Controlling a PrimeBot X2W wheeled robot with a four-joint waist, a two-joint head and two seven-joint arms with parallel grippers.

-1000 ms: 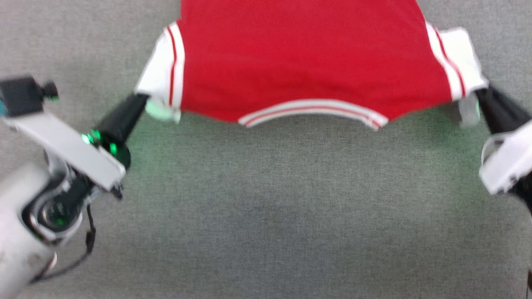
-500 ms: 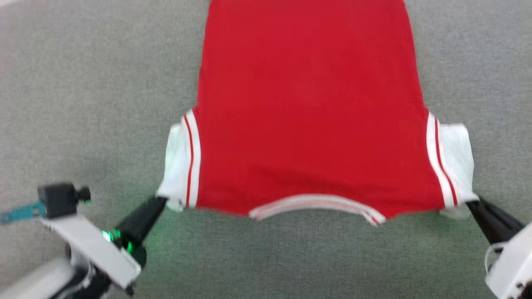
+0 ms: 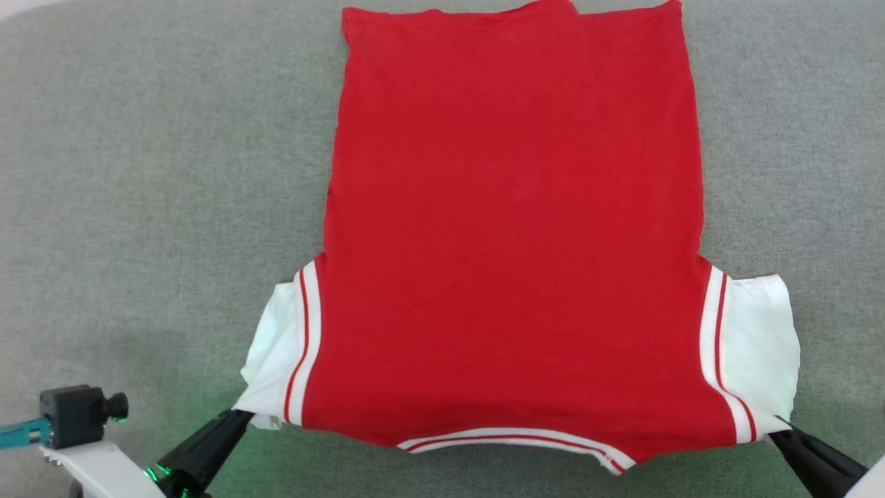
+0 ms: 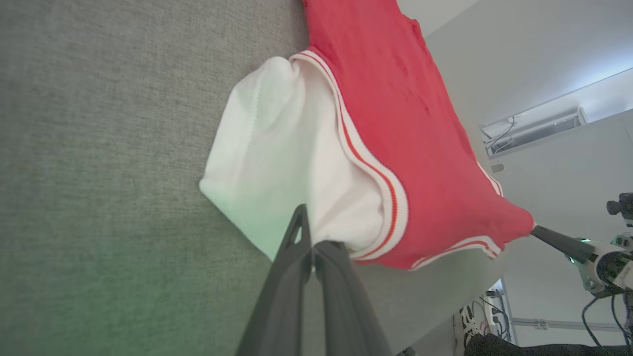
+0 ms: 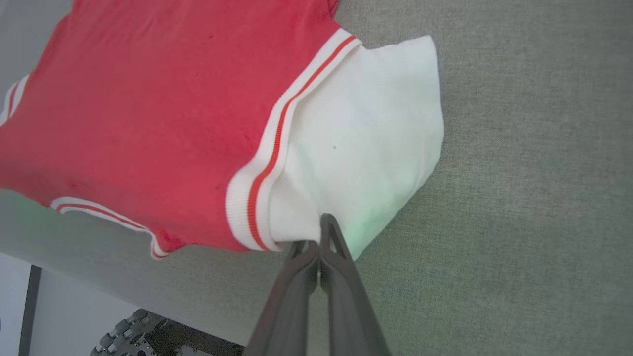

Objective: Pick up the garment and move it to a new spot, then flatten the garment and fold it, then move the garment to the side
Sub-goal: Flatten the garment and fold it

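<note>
Head cam is tilting while I'm working, so vs a sec ago the whole pic is shifting but both arms are really travelling too, drawing the garment toward the near side. What's also changing is the garment (image 3: 515, 242): a sec ago I was getting just its near part, blurred, w/ the near edge arching taut btwn the arms, and now the red body is lying spread flat on the grey tabletop (image 3: 138, 207), w/ the far hem (image 3: 511, 12) showing approx straight at the top. The left gripper (image 3: 235, 417) is still clamping fully closed on the near corner of the left white sleeve (image 3: 273, 353). The right gripper (image 3: 778, 423) is likewise nipping tight on the corner of the right white sleeve (image 3: 757, 346), and both wrist cams are showing cloth caught at the fingertips. The striped neck trim (image 3: 511, 436) is sitting btwn the two grippers, and in the left wrist cam that near edge is looking slightly lifted off the table. I'm judging the relocate step as done and the flatten as nearly there: the body is lying smooth, but both sleeves are bunching a bit, left more than right. Next I'm thinking of lowering the corners and letting go before starting the fold, w/ the risk being the sleeves crumpling back on release
</note>
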